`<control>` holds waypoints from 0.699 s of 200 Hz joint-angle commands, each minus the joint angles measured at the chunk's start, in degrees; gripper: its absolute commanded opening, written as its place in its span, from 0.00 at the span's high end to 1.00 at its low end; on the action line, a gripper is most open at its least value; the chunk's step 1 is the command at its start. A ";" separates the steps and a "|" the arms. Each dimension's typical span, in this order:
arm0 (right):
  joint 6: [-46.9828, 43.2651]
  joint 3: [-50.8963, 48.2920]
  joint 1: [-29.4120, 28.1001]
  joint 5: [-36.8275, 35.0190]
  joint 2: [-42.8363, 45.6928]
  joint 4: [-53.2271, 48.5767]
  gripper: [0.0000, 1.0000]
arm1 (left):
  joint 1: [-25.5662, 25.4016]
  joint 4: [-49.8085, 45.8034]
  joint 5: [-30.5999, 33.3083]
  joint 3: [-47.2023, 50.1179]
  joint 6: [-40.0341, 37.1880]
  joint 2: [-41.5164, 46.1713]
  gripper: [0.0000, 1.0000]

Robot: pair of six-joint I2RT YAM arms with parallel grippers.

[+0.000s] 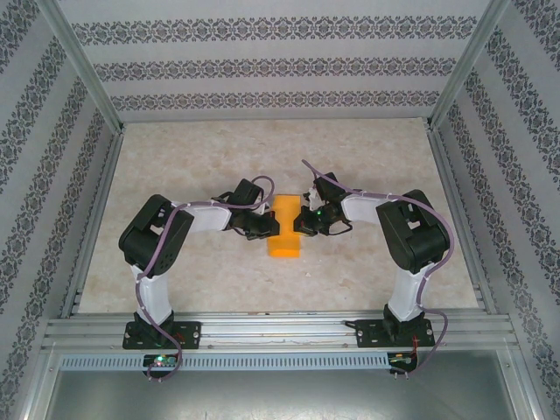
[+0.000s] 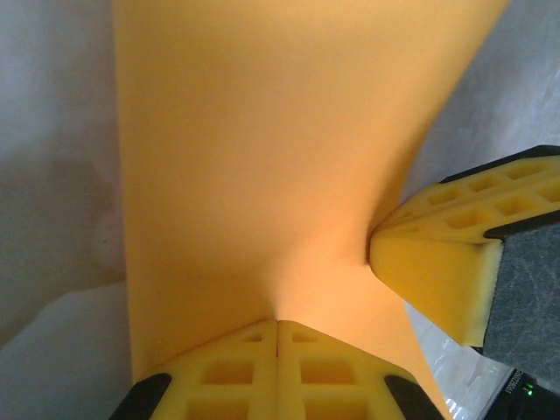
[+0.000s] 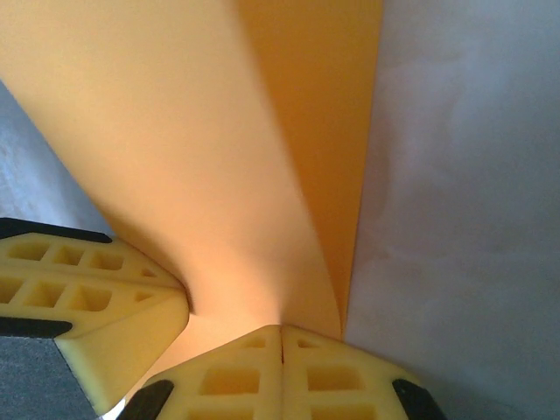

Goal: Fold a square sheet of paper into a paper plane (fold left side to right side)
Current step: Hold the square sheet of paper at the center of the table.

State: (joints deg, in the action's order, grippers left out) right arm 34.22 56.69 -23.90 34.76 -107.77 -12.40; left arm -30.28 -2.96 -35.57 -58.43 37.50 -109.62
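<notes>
2 grippers pinch the square sheet of paper (image 1: 284,234) at the middle of the table (image 1: 175,175): left gripper (image 2: 277,325) and right gripper (image 3: 282,331), fingers pressed together on its curled layers. Seemingly mid-fold, left over right; next calls for aligning edges, then flattening the crease.

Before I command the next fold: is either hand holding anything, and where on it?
Both pinch the folded orange paper: the left hand grips its left edge, the right hand its right edge, around mid-length.
</notes>
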 commanded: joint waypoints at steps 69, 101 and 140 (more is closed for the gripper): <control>-0.04 -0.96 -0.70 -3.47 0.30 -3.56 1.00 | -0.17 -3.69 2.33 1.02 -0.25 -1.48 0.95; 0.03 -1.40 -0.71 -1.79 5.76 -2.28 1.00 | -0.13 -4.03 2.09 0.58 -0.27 -1.95 0.95; 2.26 -1.06 -1.05 1.59 6.60 3.33 1.00 | -0.14 -4.20 1.91 0.18 -0.14 -2.50 0.95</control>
State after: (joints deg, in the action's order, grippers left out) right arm 34.63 55.66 -24.27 34.22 -101.95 -12.58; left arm -30.28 -3.01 -35.57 -58.43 37.50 -109.69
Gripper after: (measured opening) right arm 0.057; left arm 0.058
